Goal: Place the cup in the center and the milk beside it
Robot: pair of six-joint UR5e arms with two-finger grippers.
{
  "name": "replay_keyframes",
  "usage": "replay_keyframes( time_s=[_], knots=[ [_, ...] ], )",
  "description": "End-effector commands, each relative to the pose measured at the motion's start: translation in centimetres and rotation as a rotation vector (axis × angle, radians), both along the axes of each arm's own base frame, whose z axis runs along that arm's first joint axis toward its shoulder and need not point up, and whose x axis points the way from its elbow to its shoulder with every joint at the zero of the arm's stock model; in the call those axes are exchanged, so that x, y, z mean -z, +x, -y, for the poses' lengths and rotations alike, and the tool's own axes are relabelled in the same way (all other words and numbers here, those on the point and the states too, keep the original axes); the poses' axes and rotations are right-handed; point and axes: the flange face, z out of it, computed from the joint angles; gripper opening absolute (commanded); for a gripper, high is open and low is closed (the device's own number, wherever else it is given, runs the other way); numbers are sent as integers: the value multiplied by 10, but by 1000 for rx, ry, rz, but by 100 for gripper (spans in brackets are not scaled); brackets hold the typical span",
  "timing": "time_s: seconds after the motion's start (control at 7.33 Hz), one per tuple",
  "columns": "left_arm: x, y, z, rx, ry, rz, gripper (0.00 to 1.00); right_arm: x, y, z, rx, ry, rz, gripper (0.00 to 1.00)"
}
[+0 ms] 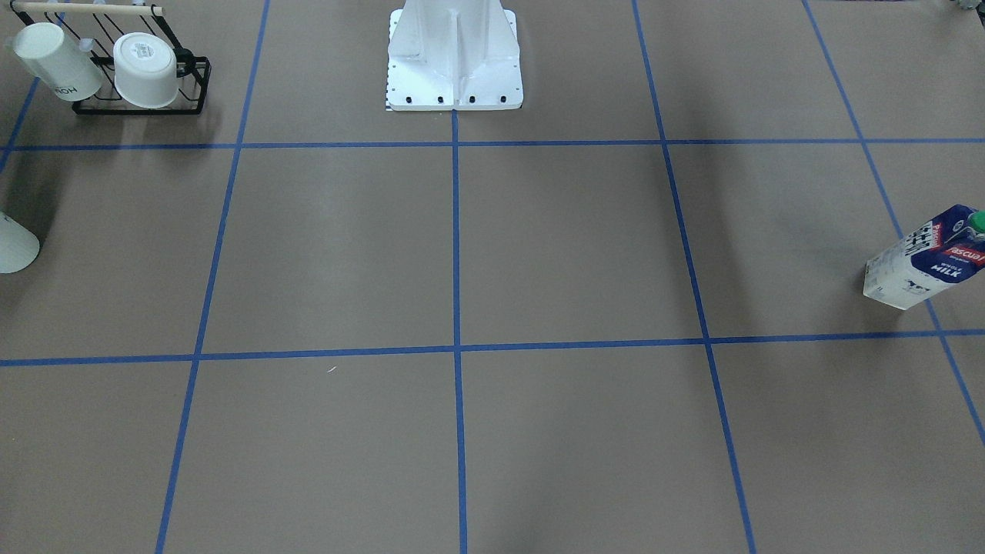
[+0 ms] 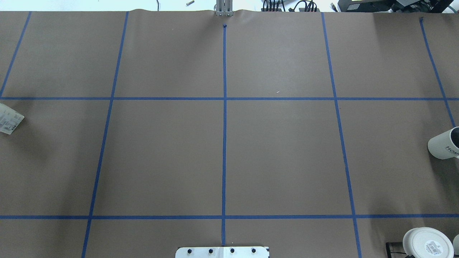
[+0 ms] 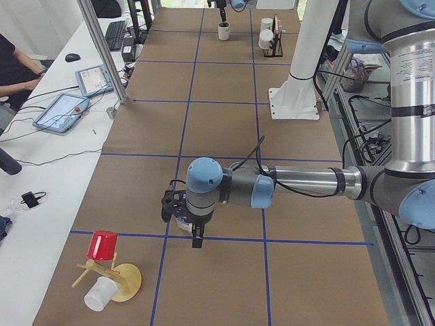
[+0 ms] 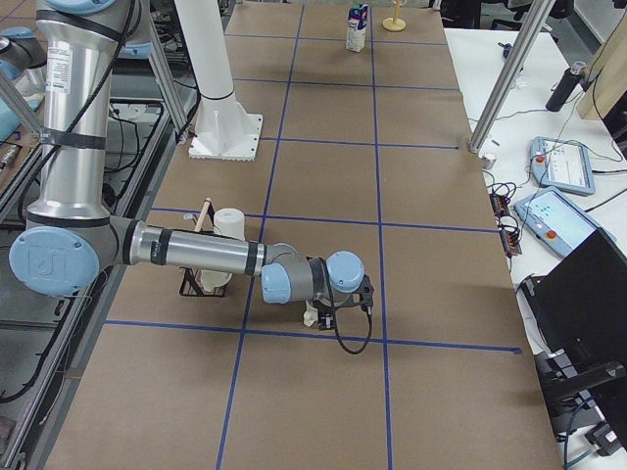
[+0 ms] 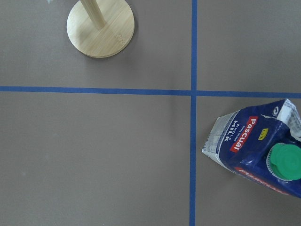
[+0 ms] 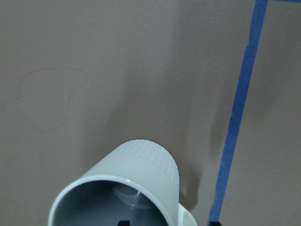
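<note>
The cup (image 6: 117,188) is a white mug with a grey inside, upright at the table's right end. It also shows in the overhead view (image 2: 444,146), where dark lettering shows on its side. My right gripper (image 6: 168,222) hovers just above its rim, with only two dark fingertips (image 6: 123,222) showing, apart and empty. The milk (image 5: 254,150), a blue-and-white carton with a green cap (image 5: 284,162), stands at the table's left end (image 1: 927,258). My left gripper (image 3: 197,234) hangs beside and above it. It is open.
A black wire rack (image 1: 196,88) holds a lettered mug (image 1: 58,61) and a sticker-based cup (image 1: 146,69) near the cup. A wooden stand (image 5: 100,27) with a red cup (image 3: 103,244) is near the milk. The robot's base (image 1: 454,69) is at the table's rear middle.
</note>
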Motion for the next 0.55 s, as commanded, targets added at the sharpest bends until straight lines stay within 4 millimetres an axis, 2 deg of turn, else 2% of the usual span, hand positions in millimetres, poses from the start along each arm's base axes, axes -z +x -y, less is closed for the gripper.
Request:
replay_keyframes(
  time_s=[0.0, 0.14, 0.27, 0.41],
  knots=[
    [-1, 0, 0, -1, -1, 0, 98, 1, -1, 1, -2, -4, 4, 0],
    [0, 0, 0, -1, 1, 0, 98, 9, -2, 5, -18, -12, 15, 0],
    [-1, 0, 0, -1, -1, 0, 98, 31, -6, 9, -29, -12, 69, 0],
    [-2, 0, 0, -1, -2, 0, 98, 61, 5, 19, -81, -34, 158, 0]
  ],
)
